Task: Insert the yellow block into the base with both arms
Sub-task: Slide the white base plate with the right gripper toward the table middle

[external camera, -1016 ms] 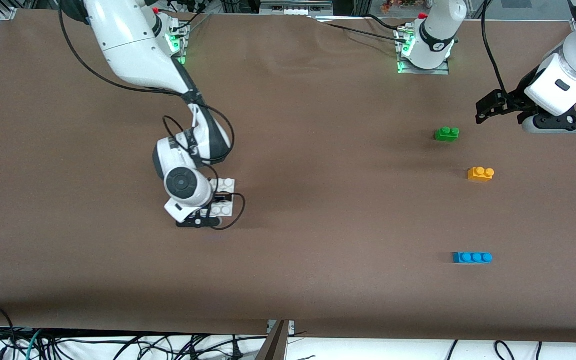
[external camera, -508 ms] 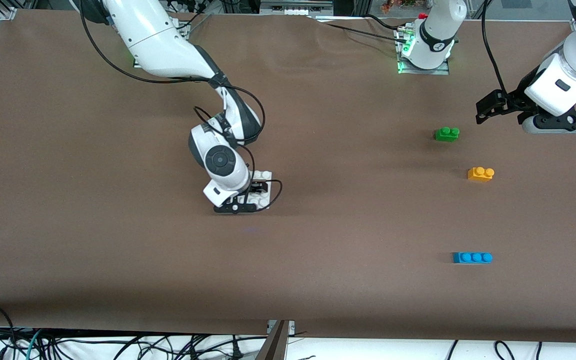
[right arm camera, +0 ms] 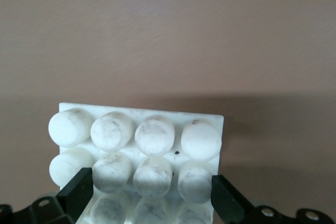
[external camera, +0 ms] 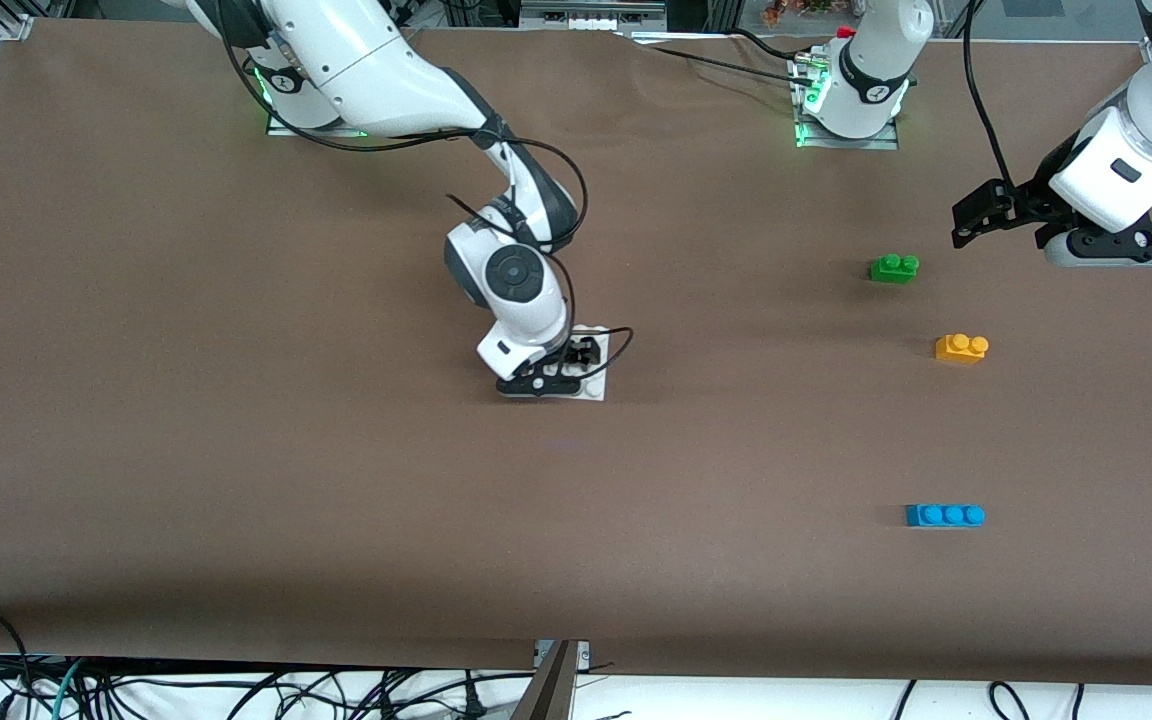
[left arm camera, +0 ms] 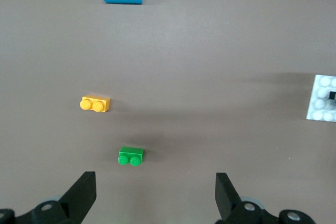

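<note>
A: Why is the right gripper (external camera: 564,375) sitting so low at the centre of the front view?

B: It is moving the base (external camera: 594,385). In the right wrist view its fingers (right arm camera: 79,192) are wide apart at the base (right arm camera: 140,150), the studs pointing up between them. My guess is that it is bringing the plate toward the middle so both arms can reach it.

A: And the left gripper (external camera: 976,218)?

B: It is waiting at the upper right of the front view, jaws apart and holding nothing, hanging over bare table near the green brick (external camera: 894,268).

A: Where is the yellow block (external camera: 961,347) lying?

B: At the right of the front view, on the table below the green brick and above the blue brick (external camera: 945,515). It is sitting untouched, close to the left gripper and well apart from the base. The left wrist view is showing the yellow block (left arm camera: 95,103) ahead of that arm's open fingers (left arm camera: 81,192)
</note>
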`<action>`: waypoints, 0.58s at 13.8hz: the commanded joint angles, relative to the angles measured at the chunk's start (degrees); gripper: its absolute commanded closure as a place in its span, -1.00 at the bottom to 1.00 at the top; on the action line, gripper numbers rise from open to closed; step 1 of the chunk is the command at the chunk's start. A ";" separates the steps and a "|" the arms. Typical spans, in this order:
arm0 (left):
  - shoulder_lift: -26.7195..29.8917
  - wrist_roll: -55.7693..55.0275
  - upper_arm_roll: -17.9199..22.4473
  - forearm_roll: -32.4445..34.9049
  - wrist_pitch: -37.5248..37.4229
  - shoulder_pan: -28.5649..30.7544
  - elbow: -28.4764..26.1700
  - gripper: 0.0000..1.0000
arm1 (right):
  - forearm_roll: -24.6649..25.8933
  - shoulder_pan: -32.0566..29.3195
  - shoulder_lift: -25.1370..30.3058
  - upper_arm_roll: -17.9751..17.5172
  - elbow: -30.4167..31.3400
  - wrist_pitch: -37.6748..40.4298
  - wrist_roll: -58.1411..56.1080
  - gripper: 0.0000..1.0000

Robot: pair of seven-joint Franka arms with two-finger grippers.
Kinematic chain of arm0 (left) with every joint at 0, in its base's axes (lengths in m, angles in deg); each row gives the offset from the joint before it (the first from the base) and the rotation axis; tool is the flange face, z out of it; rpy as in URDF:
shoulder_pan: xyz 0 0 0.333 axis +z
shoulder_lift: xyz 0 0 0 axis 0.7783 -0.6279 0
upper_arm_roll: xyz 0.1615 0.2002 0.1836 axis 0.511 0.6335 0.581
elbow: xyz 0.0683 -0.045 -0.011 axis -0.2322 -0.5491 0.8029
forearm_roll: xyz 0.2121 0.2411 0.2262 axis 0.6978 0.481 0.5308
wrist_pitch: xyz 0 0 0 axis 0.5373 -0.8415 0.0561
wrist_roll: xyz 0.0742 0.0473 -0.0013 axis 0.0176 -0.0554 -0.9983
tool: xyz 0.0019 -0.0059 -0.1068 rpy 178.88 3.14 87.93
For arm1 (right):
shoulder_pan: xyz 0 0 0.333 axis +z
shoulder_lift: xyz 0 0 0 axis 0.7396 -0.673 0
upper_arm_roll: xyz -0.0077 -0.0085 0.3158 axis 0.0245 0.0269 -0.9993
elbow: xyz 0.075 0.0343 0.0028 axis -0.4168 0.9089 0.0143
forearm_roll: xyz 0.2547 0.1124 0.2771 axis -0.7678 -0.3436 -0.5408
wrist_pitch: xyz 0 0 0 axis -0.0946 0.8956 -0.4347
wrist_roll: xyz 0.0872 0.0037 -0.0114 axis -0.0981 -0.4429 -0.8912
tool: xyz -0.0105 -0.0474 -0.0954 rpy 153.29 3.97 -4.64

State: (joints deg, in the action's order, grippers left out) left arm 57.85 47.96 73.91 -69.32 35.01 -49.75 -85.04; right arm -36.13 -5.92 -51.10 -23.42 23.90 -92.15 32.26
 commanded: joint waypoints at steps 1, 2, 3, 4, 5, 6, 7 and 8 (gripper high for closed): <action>-0.30 0.43 -0.03 0.92 -0.98 0.13 1.01 -1.00 | -1.41 1.37 -4.51 -0.62 -2.56 -1.64 0.77 -0.99; -0.30 0.43 -0.03 0.92 -0.98 0.13 1.01 -1.00 | -1.32 1.64 -4.60 -0.62 -2.57 -1.64 0.69 -0.99; -0.30 0.43 -0.03 0.92 -0.98 0.22 1.01 -1.00 | -1.06 1.55 -4.77 -0.62 -2.57 -1.64 -0.10 -0.99; -0.30 0.43 -0.03 0.92 -0.98 0.48 1.01 -1.00 | -0.80 1.64 -4.86 -0.62 -2.65 -1.64 -1.06 -0.99; -0.30 0.43 -0.03 0.92 -0.98 0.49 1.01 -1.00 | -0.79 1.64 -4.77 -0.62 -2.65 -1.64 -2.55 -0.99; -0.30 0.43 -0.03 0.92 -0.98 0.57 1.01 -1.00 | -0.79 1.64 -4.69 -0.62 -2.74 -1.47 -3.26 -0.99; -0.30 0.43 -0.03 0.92 -0.98 0.57 1.01 -1.00 | -0.71 1.64 -4.68 -0.62 -2.74 -1.47 -3.70 -0.99; -0.30 0.43 -0.03 0.92 -0.98 0.57 1.01 -1.00 | -0.71 1.64 -4.68 -0.62 -3.09 -1.47 -4.49 -0.99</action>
State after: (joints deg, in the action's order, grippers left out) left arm 57.84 47.96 74.06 -69.32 35.01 -49.51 -85.04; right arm -36.15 -4.88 -51.85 -23.47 22.67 -92.16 29.79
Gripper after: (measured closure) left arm 0.000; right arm 0.000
